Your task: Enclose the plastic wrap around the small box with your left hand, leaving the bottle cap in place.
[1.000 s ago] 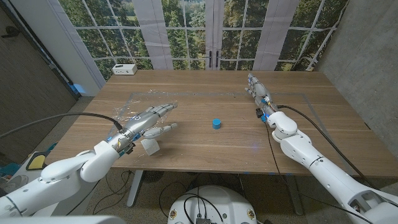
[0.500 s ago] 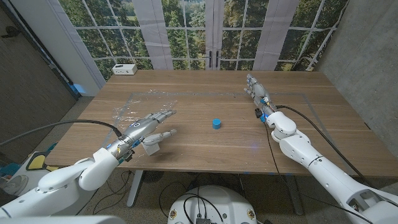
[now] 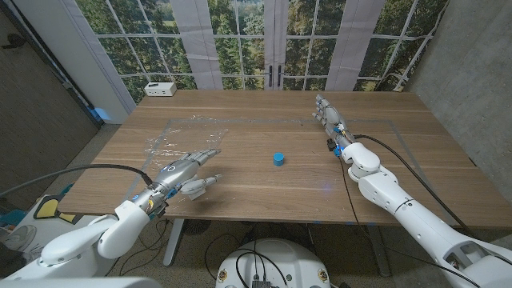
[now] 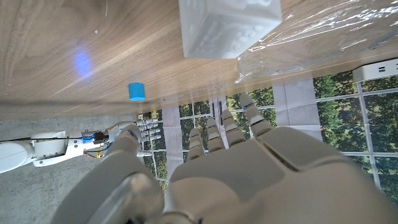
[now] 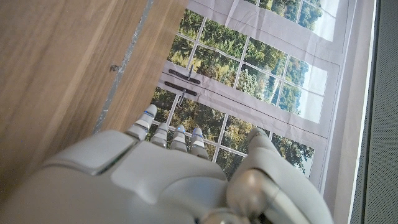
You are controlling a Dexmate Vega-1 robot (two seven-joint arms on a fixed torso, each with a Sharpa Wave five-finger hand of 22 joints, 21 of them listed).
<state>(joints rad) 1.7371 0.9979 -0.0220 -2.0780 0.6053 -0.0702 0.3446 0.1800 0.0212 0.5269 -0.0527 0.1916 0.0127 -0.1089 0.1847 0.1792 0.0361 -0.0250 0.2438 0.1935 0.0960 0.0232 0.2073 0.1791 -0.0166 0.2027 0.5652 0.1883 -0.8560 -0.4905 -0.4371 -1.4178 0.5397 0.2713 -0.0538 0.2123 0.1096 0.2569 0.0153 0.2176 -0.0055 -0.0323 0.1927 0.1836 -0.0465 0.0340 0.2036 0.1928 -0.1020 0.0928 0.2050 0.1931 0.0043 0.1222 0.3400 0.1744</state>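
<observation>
Two hands are over the bench [image 3: 264,188]. The left hand [image 3: 186,171] hangs near the front left part, fingers spread and reaching toward the far side, holding nothing. The box [image 4: 227,25], small and white, sits just below this hand; in the head view it is mostly hidden under the hand, while the left wrist view shows it standing on the wood below the hand [image 4: 246,103]. The wrap [image 3: 180,138], a crinkled clear sheet, lies on the bench just beyond the left hand, and in the left wrist view its edge reaches the box's side; I cannot tell whether they touch. The cap [image 3: 278,158], blue, stands near the middle of the bench, well apart from the box and wrap. The right hand [image 3: 330,120] is at the far right, fingers straight and together, holding nothing. A white device [image 3: 161,89] sits at the far left corner.
</observation>
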